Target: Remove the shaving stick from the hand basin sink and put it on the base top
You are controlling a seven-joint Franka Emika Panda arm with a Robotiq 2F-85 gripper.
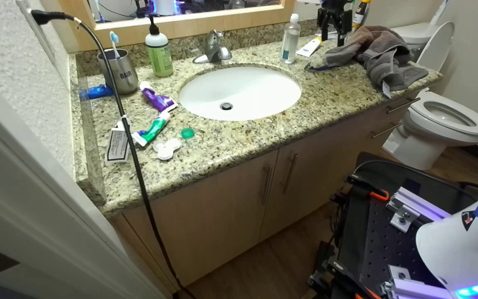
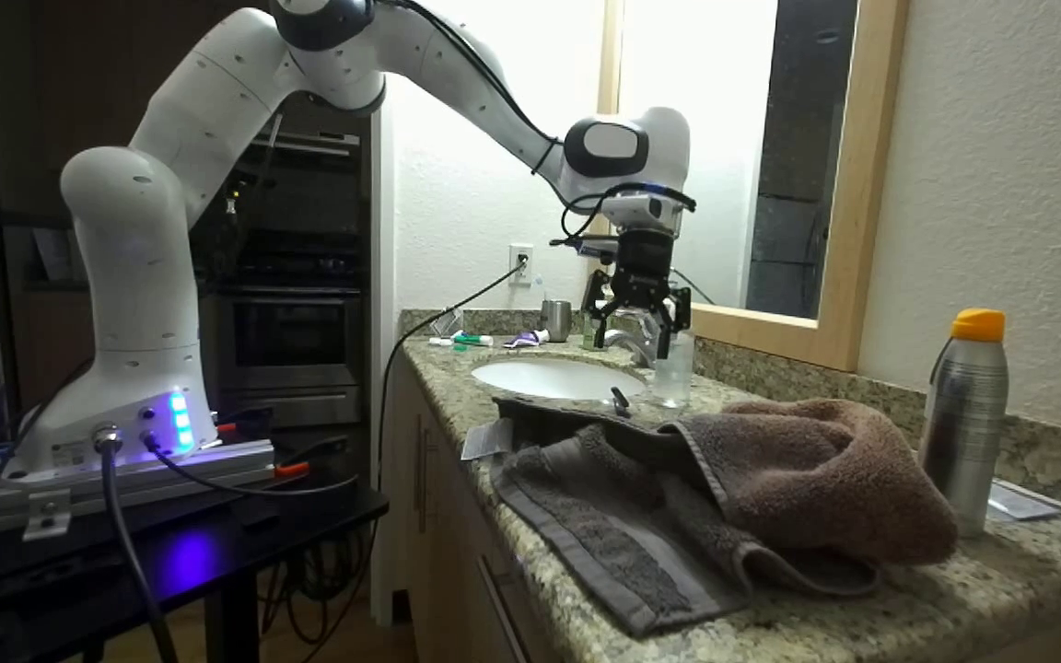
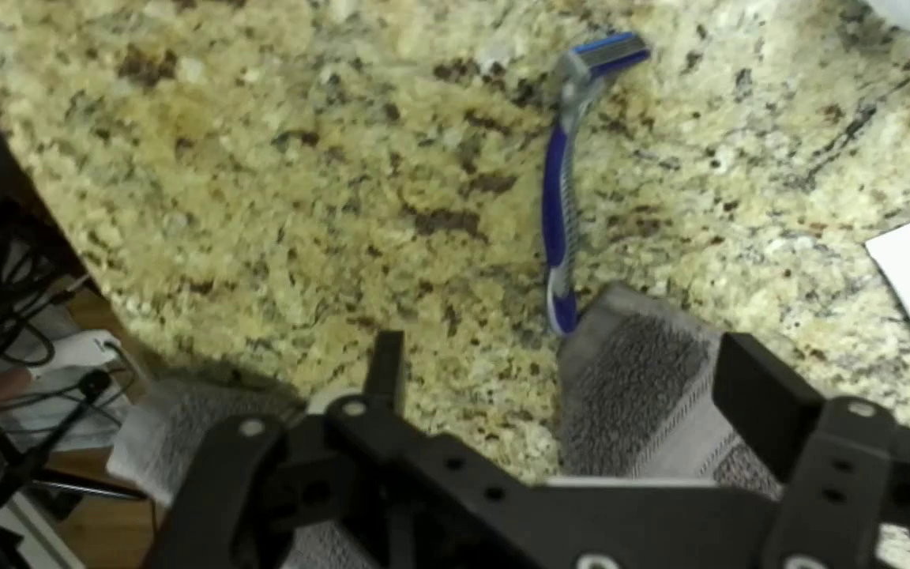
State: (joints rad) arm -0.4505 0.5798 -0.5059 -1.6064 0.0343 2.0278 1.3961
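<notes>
The shaving stick (image 3: 558, 197), a slim dark-blue razor, lies on the speckled granite base top (image 3: 305, 197). Its handle end touches or nearly touches a grey towel corner. It also shows in both exterior views (image 1: 322, 67) (image 2: 620, 401), to the side of the white hand basin sink (image 1: 239, 89). The basin holds nothing but its dark drain (image 1: 226, 106); the chrome tap (image 1: 214, 50) stands behind it. My gripper (image 3: 562, 340) is open, with nothing between its fingers. It hangs above the counter near the razor's handle end in both exterior views (image 1: 332, 40) (image 2: 632, 348).
A crumpled grey-brown towel (image 2: 724, 479) covers the counter beside the razor. A clear bottle (image 1: 291, 39) and a white tube (image 1: 309, 47) stand and lie close to the gripper. A spray can (image 2: 968, 424) stands behind the towel. A soap bottle (image 1: 159, 52) and metal cup (image 1: 123, 72) stand beyond the basin.
</notes>
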